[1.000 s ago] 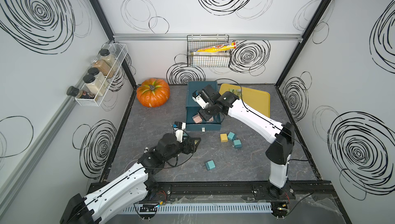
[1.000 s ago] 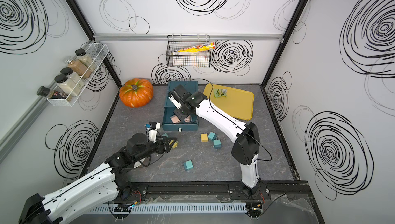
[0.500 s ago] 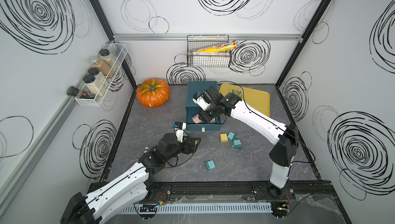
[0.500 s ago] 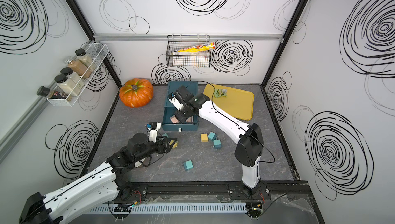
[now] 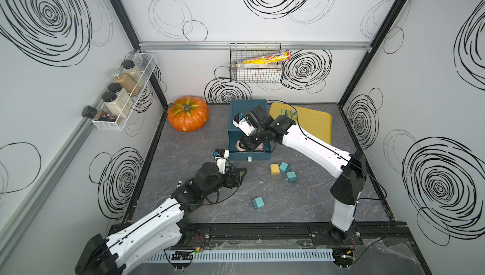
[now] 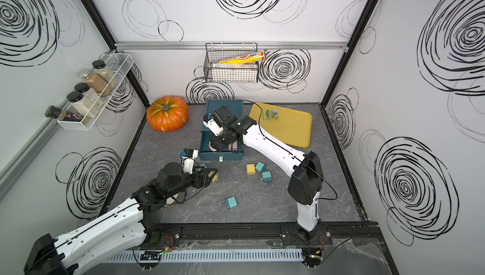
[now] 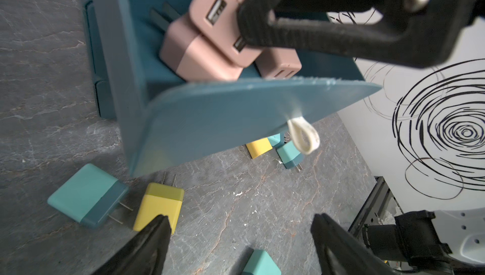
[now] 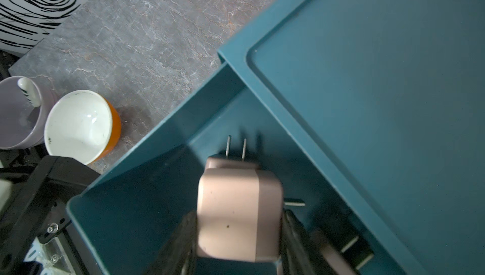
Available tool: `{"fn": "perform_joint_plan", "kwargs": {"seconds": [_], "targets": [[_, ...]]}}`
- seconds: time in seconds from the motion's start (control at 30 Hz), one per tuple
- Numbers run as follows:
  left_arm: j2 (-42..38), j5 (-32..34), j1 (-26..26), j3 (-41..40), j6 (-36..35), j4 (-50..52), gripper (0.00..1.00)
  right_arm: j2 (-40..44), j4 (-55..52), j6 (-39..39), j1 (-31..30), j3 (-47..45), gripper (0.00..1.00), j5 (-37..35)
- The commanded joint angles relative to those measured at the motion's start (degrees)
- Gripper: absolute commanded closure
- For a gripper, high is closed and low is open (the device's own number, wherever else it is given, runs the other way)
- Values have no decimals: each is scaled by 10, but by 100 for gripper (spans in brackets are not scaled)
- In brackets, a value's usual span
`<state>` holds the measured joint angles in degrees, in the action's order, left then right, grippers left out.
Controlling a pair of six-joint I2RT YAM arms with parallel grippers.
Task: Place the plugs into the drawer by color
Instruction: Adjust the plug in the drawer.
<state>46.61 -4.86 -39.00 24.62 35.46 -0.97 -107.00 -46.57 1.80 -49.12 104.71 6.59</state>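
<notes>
Fingers [image 8: 181, 244] of the right gripper [image 8: 238, 218] are seen closed on a pink plug [image 8: 231, 202], which is pinched by two opposite sides with its metal prongs pointed sideways, past a finger. The plug is held low inside the open top drawer [image 8: 126, 208] of a dark teal cabinet [image 8: 367, 77]. Two more pink plugs are seen in that drawer: one [image 8: 231, 163] lies just beyond the held plug with its prongs showing, and the other [image 8: 328, 255] lies beside a finger and is mostly hidden. In both top views the right gripper [image 5: 245, 143] is shown reaching down into the pulled-out drawer [image 6: 223, 155], whose white pull tab [image 7: 304, 137] hangs from its front.

Fingers of the left gripper [image 7: 238, 221] are spread wide and are held well above the grey floor [image 7: 236, 195] in front of the drawer. One fingertip [image 7: 157, 231] is seen at the edge of a yellow plug [image 7: 160, 202]; they do not touch. A teal plug [image 7: 86, 195] lies just beside that yellow plug, prongs toward it.

Farther out, a second yellow plug [image 5: 274, 168] and two teal plugs [image 5: 284, 167] [image 5: 291, 176] are clustered on the floor near the drawer's front corner. A fourth teal plug [image 5: 258, 202] lies alone, nearer the front rail. An orange pumpkin [image 5: 187, 117] and a flat yellow tray [image 5: 312, 124] are seen on either side of the cabinet.
</notes>
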Motion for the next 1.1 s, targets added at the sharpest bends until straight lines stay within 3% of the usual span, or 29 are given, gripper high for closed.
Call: {"fn": "perform_joint_plan", "kwargs": {"seconds": [0.0,0.13,0.37,0.77,0.9,1.07], "targets": [[8,5,-2,22,-11,-23,9,2,35,7,-3,-1,70,50],[5,4,-2,13,-9,-31,9,-23,26,4,-5,12,69,34],[4,7,-2,12,-10,-30,9,-55,-21,-4,-4,6,68,-105],[1,4,0,10,-10,-31,9,1,-10,19,-2,-22,68,-185],[1,3,0,8,-10,-28,9,5,-10,21,-1,-35,62,-196],[-5,6,-1,7,-8,-27,7,0,-12,28,0,-43,45,-164]]}}
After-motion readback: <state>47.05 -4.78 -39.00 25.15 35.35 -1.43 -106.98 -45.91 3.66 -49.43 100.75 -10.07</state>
